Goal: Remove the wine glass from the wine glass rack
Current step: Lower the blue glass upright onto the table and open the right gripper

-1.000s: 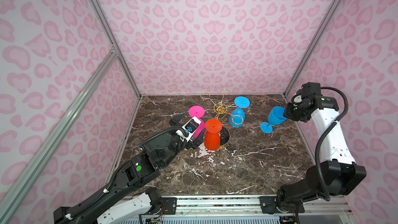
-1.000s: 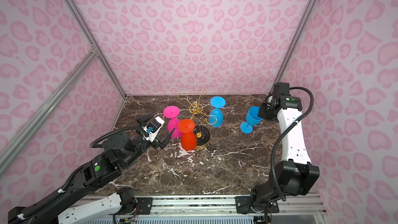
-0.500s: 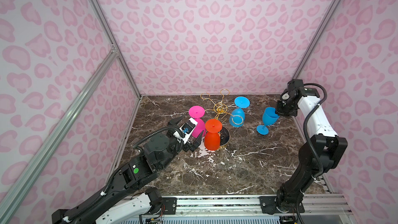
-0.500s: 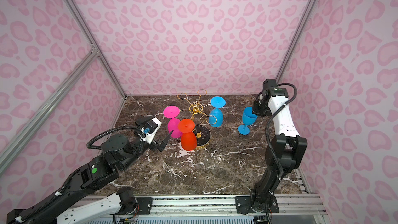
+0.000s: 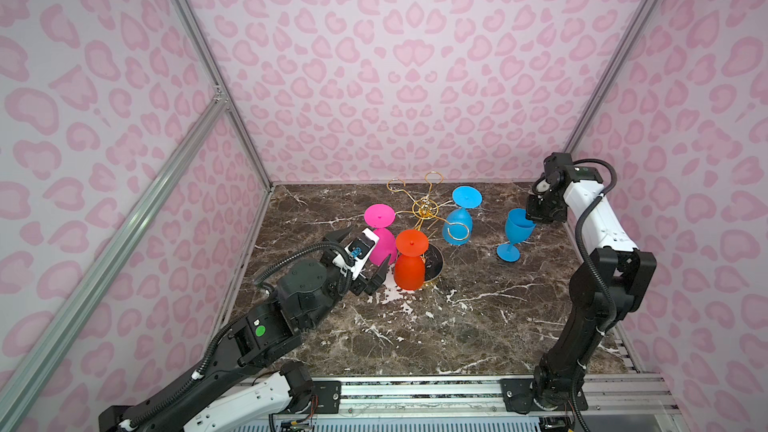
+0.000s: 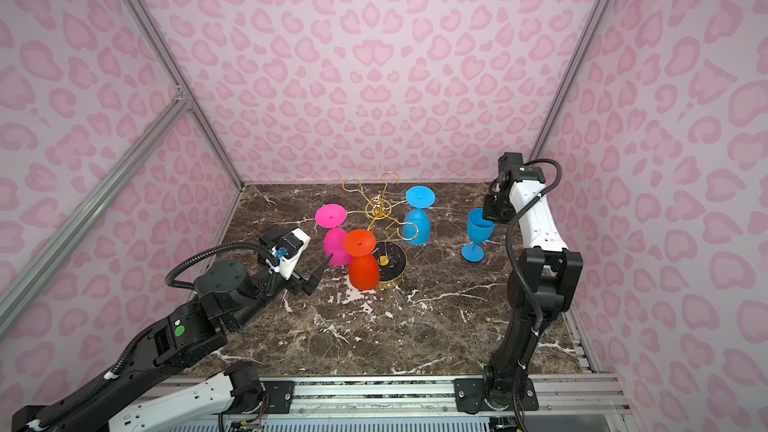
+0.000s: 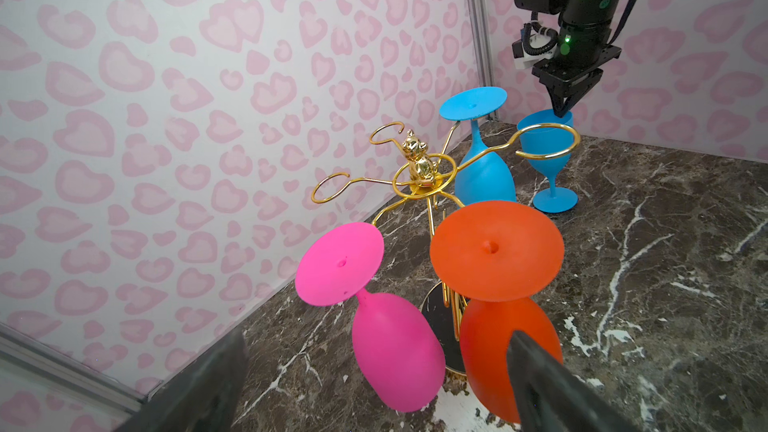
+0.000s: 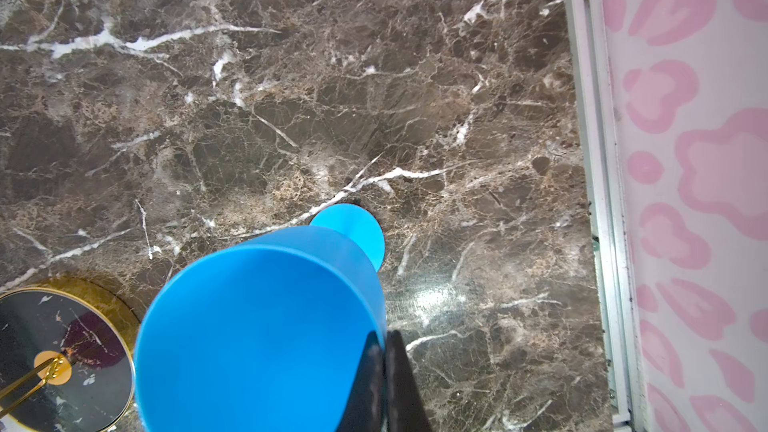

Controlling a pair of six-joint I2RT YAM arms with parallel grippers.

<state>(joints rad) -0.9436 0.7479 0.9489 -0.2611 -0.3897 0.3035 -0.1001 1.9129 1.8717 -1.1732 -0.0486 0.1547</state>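
In both top views the wine glass rack (image 5: 424, 206) stands toward the back of the marble table (image 5: 457, 326). Taking its gold hub as the clock centre, 3 glasses hang upside down from it: a pink glass (image 5: 381, 245) at 9 o'clock, an orange glass (image 5: 409, 270) at 7 and a hanging blue glass (image 5: 457, 228) at 3. Farther out toward 4 o'clock, off the rack, the blue wine glass (image 5: 517, 230) stands foot down on the table, slightly tilted. The right gripper (image 5: 536, 218) is at its rim. The left gripper (image 5: 359, 257) is spread wide beside the pink glass and holds nothing.

In the left wrist view the spread fingers (image 7: 540, 380) frame the pink and orange bowls. Whether 1 finger touches the orange bowl I cannot tell.

In the right wrist view the 2 fingers (image 8: 395, 384) are clenched on the blue wine glass's rim, with the rack's black base (image 8: 62, 351) nearby.
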